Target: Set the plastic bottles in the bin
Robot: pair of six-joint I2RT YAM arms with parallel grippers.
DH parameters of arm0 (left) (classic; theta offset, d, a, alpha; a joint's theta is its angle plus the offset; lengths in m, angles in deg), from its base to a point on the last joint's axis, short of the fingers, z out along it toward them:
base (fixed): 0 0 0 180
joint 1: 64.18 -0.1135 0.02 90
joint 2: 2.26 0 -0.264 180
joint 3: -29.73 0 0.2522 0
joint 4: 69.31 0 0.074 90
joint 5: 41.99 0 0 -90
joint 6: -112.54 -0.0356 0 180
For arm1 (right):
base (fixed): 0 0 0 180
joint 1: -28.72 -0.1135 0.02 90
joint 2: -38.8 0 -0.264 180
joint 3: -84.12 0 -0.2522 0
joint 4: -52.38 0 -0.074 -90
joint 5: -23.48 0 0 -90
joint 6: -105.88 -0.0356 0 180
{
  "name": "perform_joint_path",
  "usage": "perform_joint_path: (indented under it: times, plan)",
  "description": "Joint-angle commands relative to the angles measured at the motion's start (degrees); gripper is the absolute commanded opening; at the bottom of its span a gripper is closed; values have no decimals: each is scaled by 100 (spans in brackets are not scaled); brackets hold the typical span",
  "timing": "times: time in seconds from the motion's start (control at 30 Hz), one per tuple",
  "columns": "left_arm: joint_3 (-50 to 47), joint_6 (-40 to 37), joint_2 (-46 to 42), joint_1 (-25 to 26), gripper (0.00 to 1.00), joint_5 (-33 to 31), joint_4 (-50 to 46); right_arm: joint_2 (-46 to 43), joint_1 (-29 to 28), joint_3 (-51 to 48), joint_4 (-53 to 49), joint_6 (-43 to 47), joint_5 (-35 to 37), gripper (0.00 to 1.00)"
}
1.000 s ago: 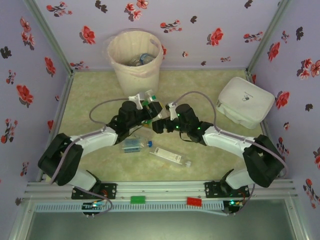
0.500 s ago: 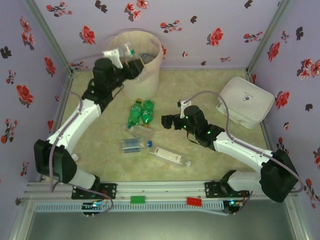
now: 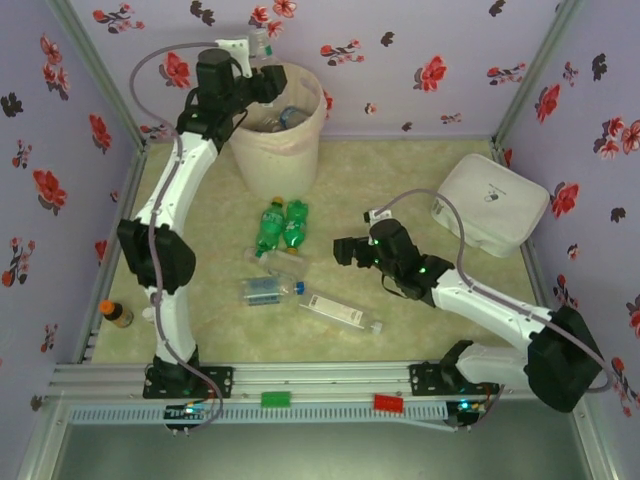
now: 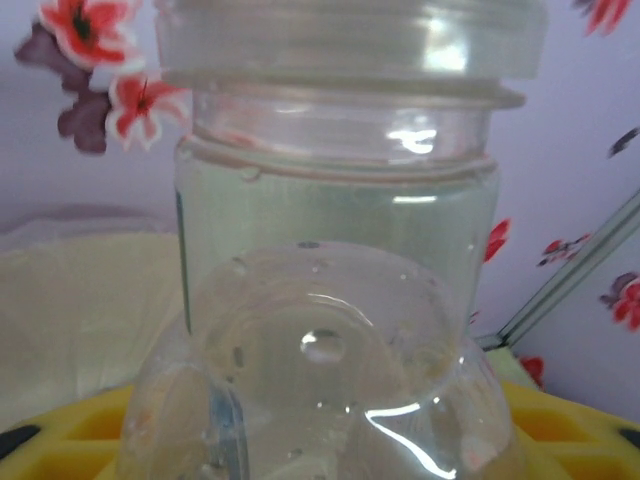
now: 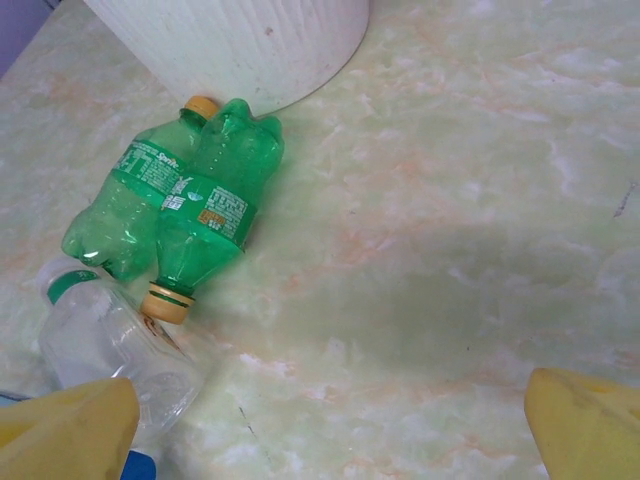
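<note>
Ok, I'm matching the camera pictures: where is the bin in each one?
Top external: bin at the far left, against the back wall.
Left wrist: probably the cream mass left of the held clear bottle.
Right wrist: its ribbed white wall at the top edge.
Shared landmark: two green bottles lying beside it.

You'll see two green bottles (image 5: pixel 215 215) lying side by side, touching, on the surface just in front of the cream bin (image 3: pixel 275 160), with clear bottles (image 3: pixel 268 290) lying flat toward the near edge. Another clear bottle (image 4: pixel 330 300) is up by the bin's rim.
</note>
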Motion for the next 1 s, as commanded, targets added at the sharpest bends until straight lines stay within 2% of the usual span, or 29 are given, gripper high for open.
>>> perform_joint_path:
  times: [0.0, 0.07, 0.1, 0.17, 0.33, 0.5, 0.73, 0.97]
  plan:
    - [700, -312, 465, -35, 36, -166, -608, -329, 20, -201, -160, -69, 141, 100]
    - [1062, -335, 719, -34, 50, -182, -885, -462, 20, -300, -208, -43, 170, 100]
    - [1149, -351, 793, -29, 63, -192, -982, -494, 22, -341, -240, -50, 172, 100]
    - [1338, -358, 866, -31, 99, -209, -1190, -539, 12, -350, -356, -99, 172, 99]
    - [1199, -346, 507, -31, 100, -202, -1303, -357, -62, -320, -540, -164, 153, 100]
    - [92, -373, -512, -21, 100, -48, -795, -24, -207, -191, -734, 0, -179, 99]
    - [-3315, 48, -2640, 51, 100, 269, 901, 525, -753, 282, -1118, 604, -834, 100]
    - [-6658, 835, -4574, 130, 100, 169, 1826, 1632, -1598, 1448, -2519, 1018, -534, 100]
